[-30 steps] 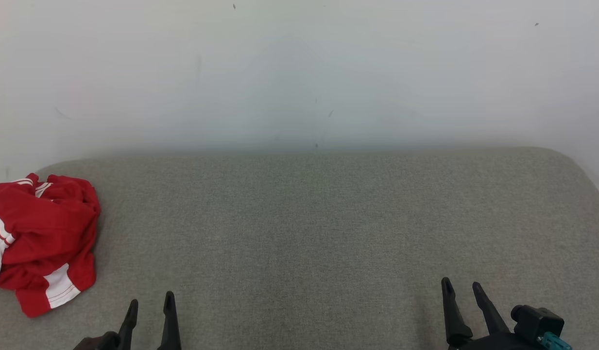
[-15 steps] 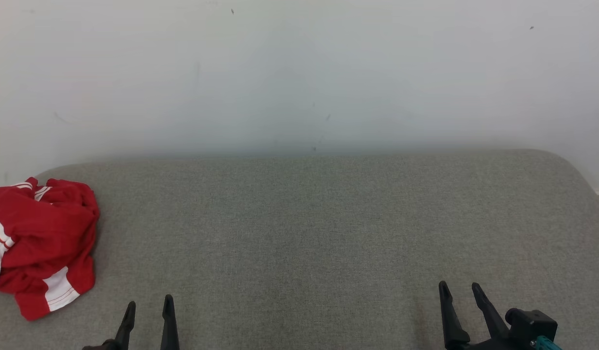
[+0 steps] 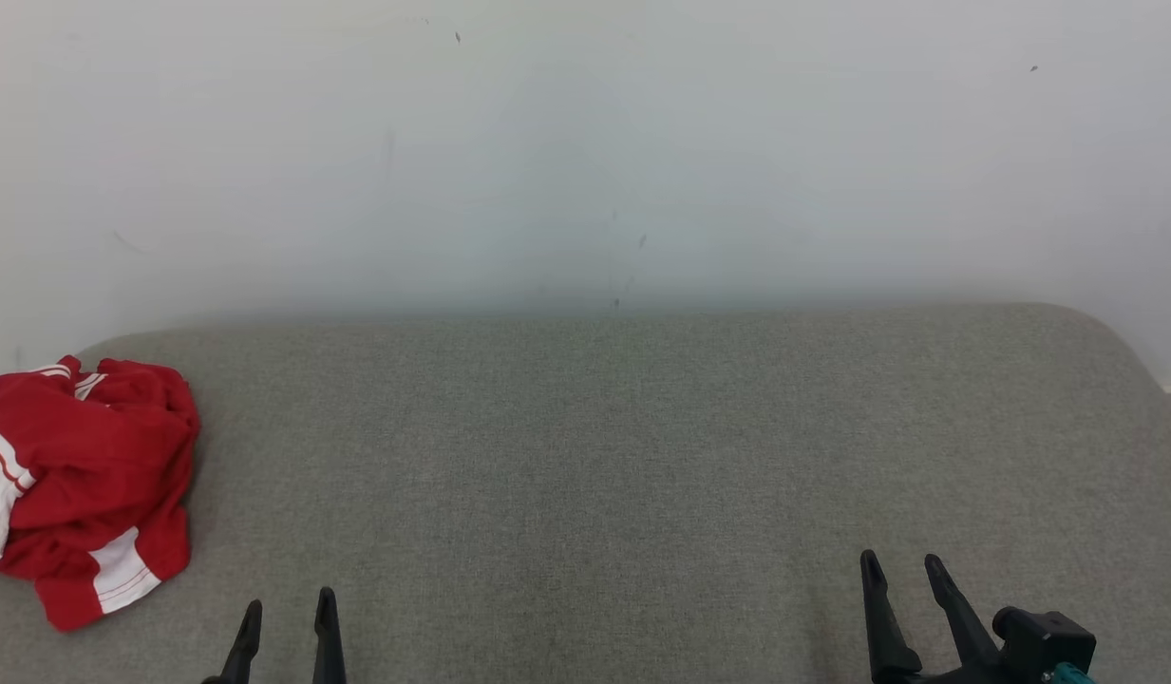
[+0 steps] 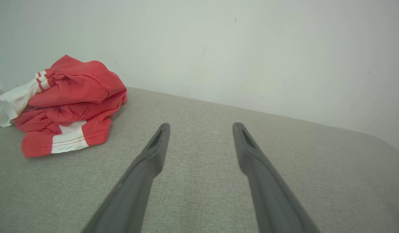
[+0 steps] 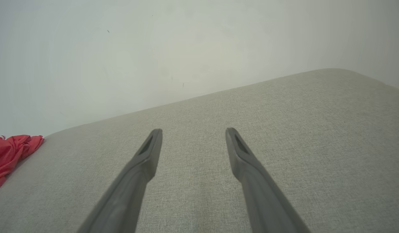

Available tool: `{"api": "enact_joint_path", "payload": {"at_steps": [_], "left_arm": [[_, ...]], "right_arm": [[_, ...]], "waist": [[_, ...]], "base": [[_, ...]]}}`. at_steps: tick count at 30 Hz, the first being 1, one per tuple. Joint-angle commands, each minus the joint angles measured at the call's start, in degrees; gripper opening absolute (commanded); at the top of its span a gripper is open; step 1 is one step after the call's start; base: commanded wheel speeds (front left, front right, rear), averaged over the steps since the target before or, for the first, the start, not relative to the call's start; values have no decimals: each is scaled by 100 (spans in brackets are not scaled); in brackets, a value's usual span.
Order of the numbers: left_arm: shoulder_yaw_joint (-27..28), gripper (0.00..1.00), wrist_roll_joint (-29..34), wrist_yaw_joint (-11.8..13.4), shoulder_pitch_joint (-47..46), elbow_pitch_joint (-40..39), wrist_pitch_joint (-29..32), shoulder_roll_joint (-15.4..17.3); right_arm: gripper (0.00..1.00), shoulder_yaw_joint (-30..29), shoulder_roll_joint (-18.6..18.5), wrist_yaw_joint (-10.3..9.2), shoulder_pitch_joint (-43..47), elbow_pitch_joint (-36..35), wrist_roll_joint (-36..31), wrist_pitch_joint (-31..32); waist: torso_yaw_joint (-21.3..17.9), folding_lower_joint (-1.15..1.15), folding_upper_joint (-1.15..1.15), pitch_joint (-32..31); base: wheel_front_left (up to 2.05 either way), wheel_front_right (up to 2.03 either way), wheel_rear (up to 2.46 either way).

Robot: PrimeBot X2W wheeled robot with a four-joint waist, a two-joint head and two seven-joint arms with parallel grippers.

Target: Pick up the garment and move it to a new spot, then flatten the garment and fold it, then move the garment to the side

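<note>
Your garment [image 3: 86, 484] lies crumpled in a loose heap at the left edge of the surface [image 3: 623, 456], close to the far-left corner. It is red with white bands and thin red stripes on the white. In the left wrist view the garment [image 4: 68, 103] is bunched into several folds, with a white-banded hem flat on the fabric toward the near side and a white end reaching the left edge. Nothing is touching it.

Your left end effector [image 3: 289, 604] is the nearer of the two to the garment. It sits at the near edge of the surface, to the right of the heap and apart from it. Its two dark fingers point toward the far edge, spread wide and holding nothing; the left wrist view shows the same gap between the tips of the left end effector [image 4: 202, 127], with bare grey fabric behind.

Your right end effector [image 3: 900, 562] is well apart from the garment, at the near edge toward the right-hand side. It is also released, fingers parted and empty. From its own wrist view the right end effector [image 5: 193, 131] points across the surface, and the garment [image 5: 10, 155] shows as a red patch at the far-left side.

The surface is grey woven fabric with rounded far corners, set against a plain pale wall [image 3: 585, 142].
</note>
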Motion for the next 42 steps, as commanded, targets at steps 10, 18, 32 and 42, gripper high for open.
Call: {"api": "enact_joint_path", "payload": {"at_steps": [10,18,32,42], "left_arm": [[22,100,507,-28,82,110,-137,-29],[1,100,589,-7,94,195,-169,-32],[-38,100,106,29,-108,795,-169,-31],[45,100,191,91,-196,858,-169,-31]], "right_arm": [[100,-19,-15,-9,103,-106,-1073,-73],[100,-28,-16,-10,147,-149,-1371,-44],[100,-13,-15,-10,190,-181,-1294,-5],[100,-35,-13,-10,231,-188,-1267,-19]], "waist": [[-11,0,0,-64],[-16,0,0,-94],[-17,0,0,-115],[251,0,0,-144]], "base": [[0,0,0],[0,0,0],[0,0,0],[0,0,0]]}}
